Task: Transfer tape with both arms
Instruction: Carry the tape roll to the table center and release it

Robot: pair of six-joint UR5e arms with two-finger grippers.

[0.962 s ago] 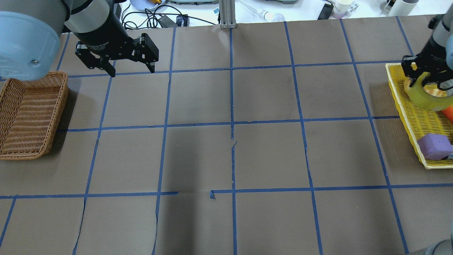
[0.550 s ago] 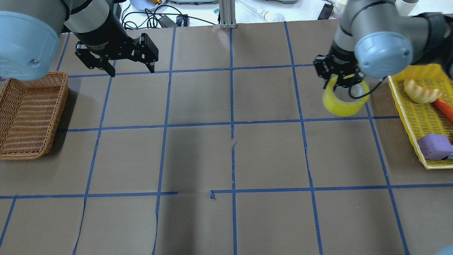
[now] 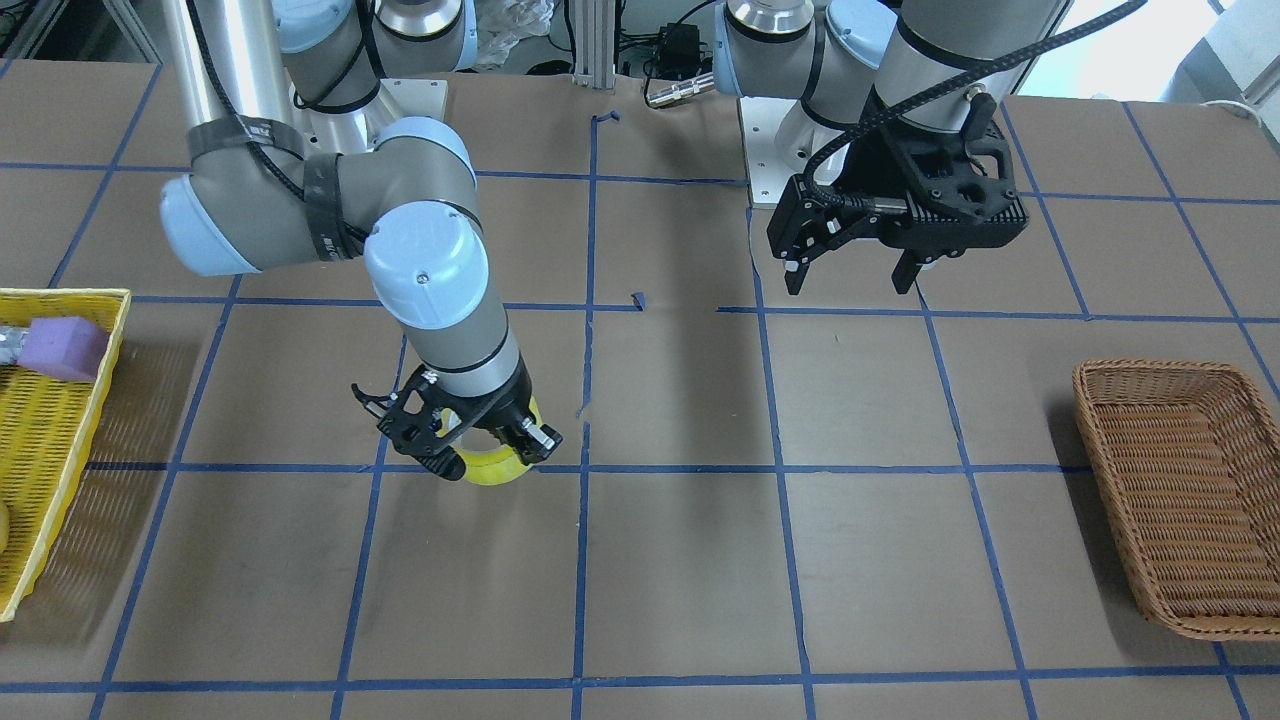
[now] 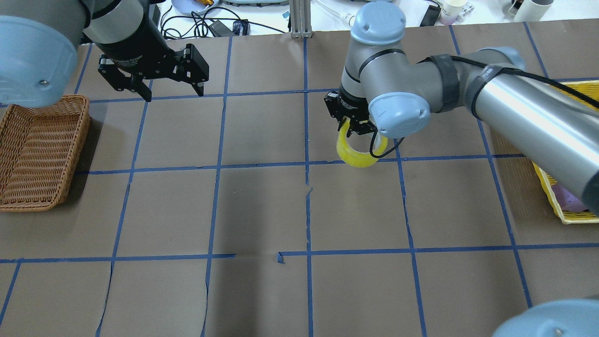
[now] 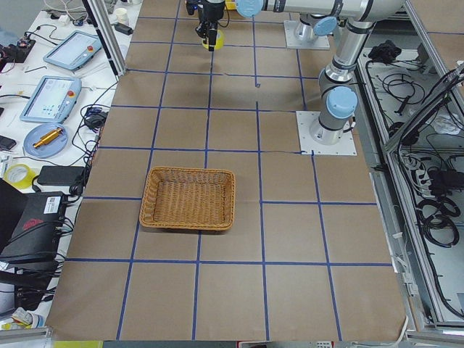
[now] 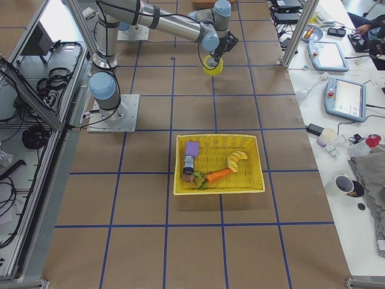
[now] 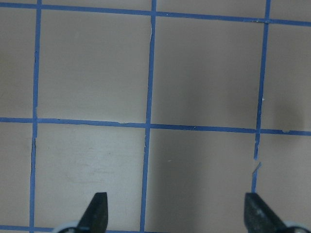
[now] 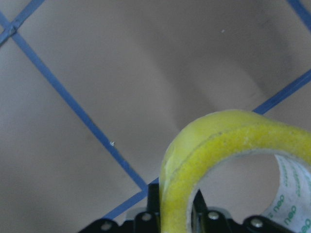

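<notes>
The yellow tape roll (image 4: 358, 157) hangs from my right gripper (image 4: 354, 130), which is shut on the roll's wall, one finger inside the core. It is held a little above the table, just right of the centre line. The roll also shows in the front view (image 3: 492, 470), the right side view (image 6: 212, 65) and close up in the right wrist view (image 8: 214, 145), with its white printed core. My left gripper (image 4: 176, 96) is open and empty, high over the table, between its middle and the wicker basket (image 4: 28, 205). It also shows in the front view (image 3: 848, 287) and the left wrist view (image 7: 177, 216).
The wicker basket (image 3: 1100, 378) sits at the table's left end. A yellow tray (image 6: 216, 189) at the right end holds a purple sponge (image 6: 192, 149), a carrot (image 6: 219, 174) and a banana-like toy (image 6: 234, 159). Blue tape lines grid the brown tabletop.
My right arm has lifted the tape out of the yellow tray and carried it left to near the table's middle. My left gripper has stayed in place, open.
</notes>
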